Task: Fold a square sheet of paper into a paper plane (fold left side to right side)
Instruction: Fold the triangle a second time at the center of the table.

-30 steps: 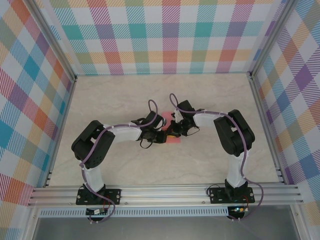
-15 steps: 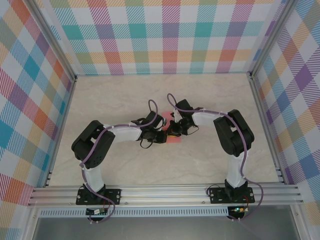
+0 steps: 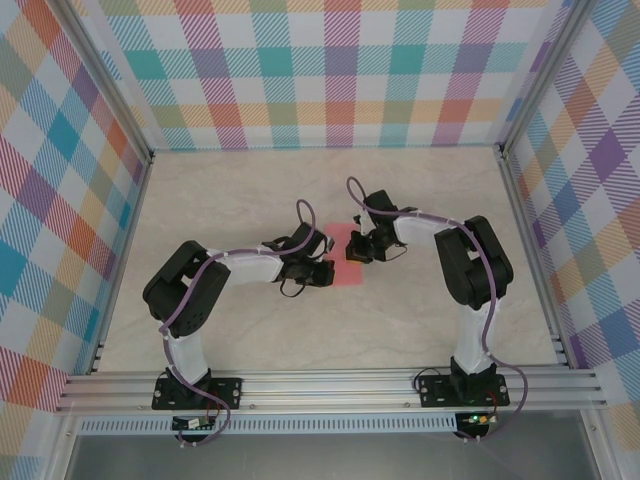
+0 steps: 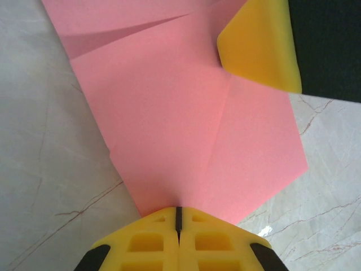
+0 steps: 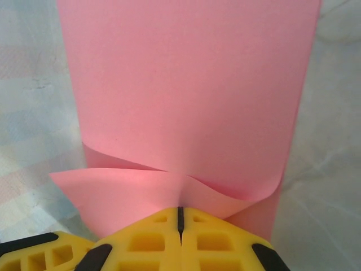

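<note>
The square sheet of paper [image 3: 342, 240], pink and showing creases, lies on the marbled desk [image 3: 230, 200] a little beyond centre, with one edge raised at its 3 o'clock side. The right end effector [image 3: 358, 248], jaws closed, pinches that raised edge, which curls up into its fingertips in the right wrist view. The grip looks meant to carry the flap across for a fold. At the sheet's 8 o'clock corner sits the left end effector [image 3: 322, 272], jaws shut and tips on the paper's edge. Whether it pinches or merely pins the corner cannot be told, but it likely anchors the sheet against dragging. The two end effectors stand near each other, the sheet between them.
</note>
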Tool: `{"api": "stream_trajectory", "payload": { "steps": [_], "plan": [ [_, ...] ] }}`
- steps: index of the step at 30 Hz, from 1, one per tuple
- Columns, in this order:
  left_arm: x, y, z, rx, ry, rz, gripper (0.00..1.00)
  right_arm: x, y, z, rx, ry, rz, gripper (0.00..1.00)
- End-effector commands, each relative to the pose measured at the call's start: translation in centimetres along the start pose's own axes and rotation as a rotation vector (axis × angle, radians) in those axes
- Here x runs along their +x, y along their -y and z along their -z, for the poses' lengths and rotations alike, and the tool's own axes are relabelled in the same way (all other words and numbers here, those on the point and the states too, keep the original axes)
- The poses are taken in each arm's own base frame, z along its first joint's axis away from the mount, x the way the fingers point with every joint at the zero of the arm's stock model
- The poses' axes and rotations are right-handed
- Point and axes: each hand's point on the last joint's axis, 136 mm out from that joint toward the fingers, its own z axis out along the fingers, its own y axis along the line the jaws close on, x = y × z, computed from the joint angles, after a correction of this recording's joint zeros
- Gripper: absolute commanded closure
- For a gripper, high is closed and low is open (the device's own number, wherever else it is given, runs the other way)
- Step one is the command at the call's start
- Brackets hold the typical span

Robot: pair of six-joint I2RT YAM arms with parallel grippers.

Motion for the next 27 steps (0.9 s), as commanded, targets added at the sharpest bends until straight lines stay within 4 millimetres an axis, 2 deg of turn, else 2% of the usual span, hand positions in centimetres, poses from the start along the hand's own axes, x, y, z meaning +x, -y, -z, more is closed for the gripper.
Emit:
{"api": "stream_trajectory", "payload": {
  "steps": [1, 11, 18, 23, 27],
  "plan": [
    [2.9, -2.5, -0.6, -0.066, -0.091, 0.037, 0.97, -0.9, 1.8, 0.0, 0.044, 0.006, -0.004, 1.00],
    [3.0, -2.5, -0.6, -0.065, -0.092, 0.036, 0.97, -2.2, 3.6, 0.4, 0.075, 0.015, -0.022, 1.00],
    [2.9, -2.4, -0.5, -0.064, -0.087, 0.034, 0.97, -3.5, 3.9, 2.4, 0.111, 0.062, -0.002, 1.00],
    [2.9, -2.4, -0.4, -0.061, -0.085, 0.032, 0.97, -3.1, 2.4, 3.9, 0.070, 0.082, 0.018, 1.00],
    [2.7, -2.3, -0.3, -0.061, -0.078, 0.030, 0.97, -0.9, -0.3, 3.8, -0.012, 0.062, 0.032, 1.00]
  ]
}}
